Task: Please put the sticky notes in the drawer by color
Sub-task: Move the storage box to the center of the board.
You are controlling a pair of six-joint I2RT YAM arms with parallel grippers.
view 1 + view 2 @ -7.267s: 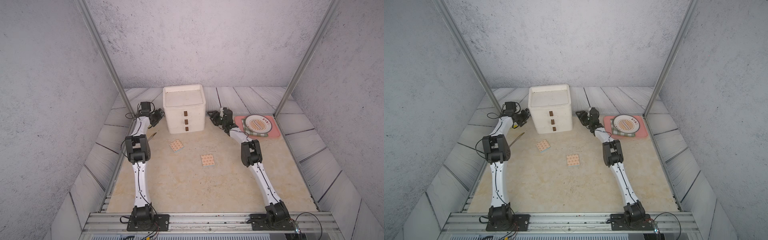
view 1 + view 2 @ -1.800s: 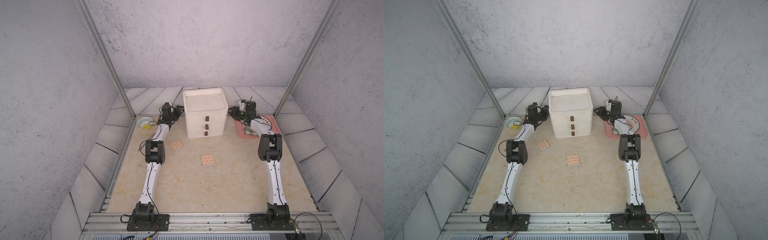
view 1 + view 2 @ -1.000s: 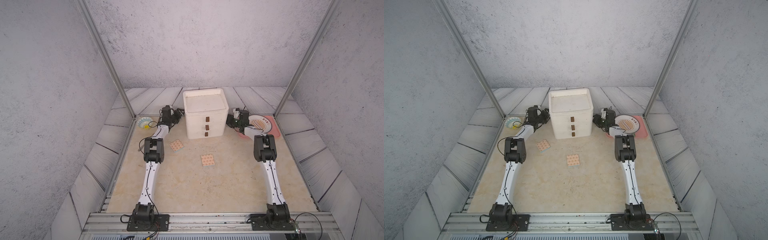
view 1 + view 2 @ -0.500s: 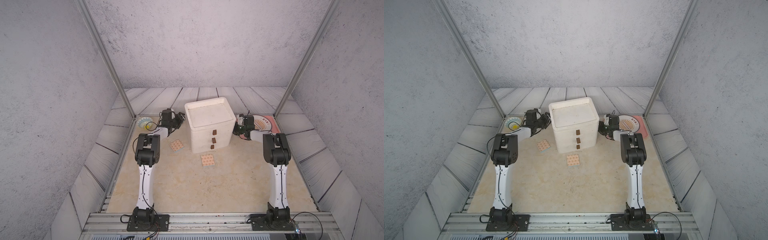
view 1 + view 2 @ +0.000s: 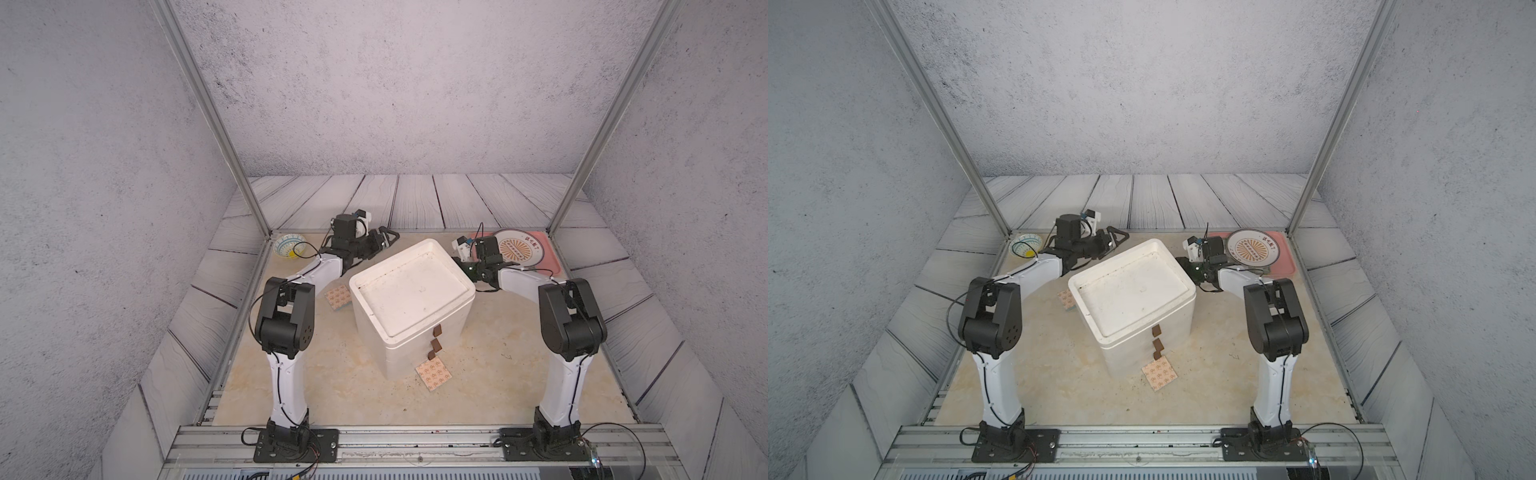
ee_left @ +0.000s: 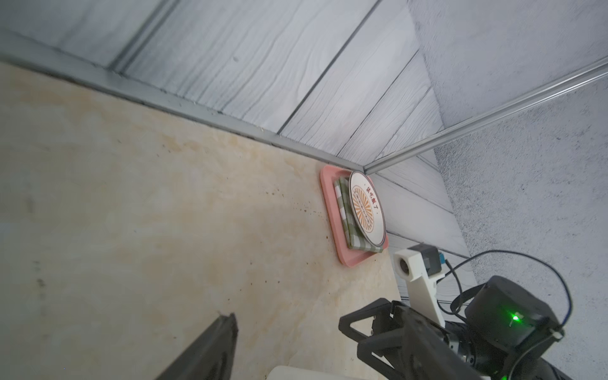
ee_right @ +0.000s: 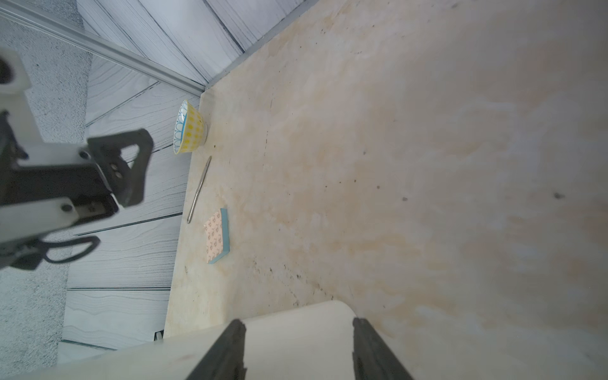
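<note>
The left end effector [image 5: 384, 240] hangs high over the bench [image 5: 490, 374] with nothing in it. In the right wrist view its fingers [image 7: 115, 171] stand spread wide, with only the side wall planks showing between them. Just beside it, toward the robot's base and to its right, is the far left edge of the white three-drawer chest [image 5: 415, 291], close to it but apart in both top views. Back along its forearm toward the base, an orange-patterned sticky note pad [image 5: 337, 297] with a pale blue edge lies flat on the bench, just beside the chest's left wall. Out to its left, in the bench corner, sits a small yellow-and-blue bowl [image 5: 289, 246]. The right wrist view shows a thin silvery stick [image 7: 199, 189] between the bowl and the pad.

The right end effector [image 7: 298, 320] is at the chest's far right corner. Its fingers [image 7: 227, 355] are parted, and the chest's white rounded corner fills the gap and runs on past them. Whether they press on it I cannot tell. Past its wrist, further to its right, a pink tray [image 5: 555, 262] carries a green checked cloth [image 6: 345, 214] and a round plate [image 5: 519, 249].

A second orange-patterned pad [image 5: 434, 374] lies on the opposite side of the chest from both end effectors. It is at the foot of the chest's front, right under the lowest of three brown tab handles [image 5: 435, 344]. All three drawers sit pushed in.
</note>
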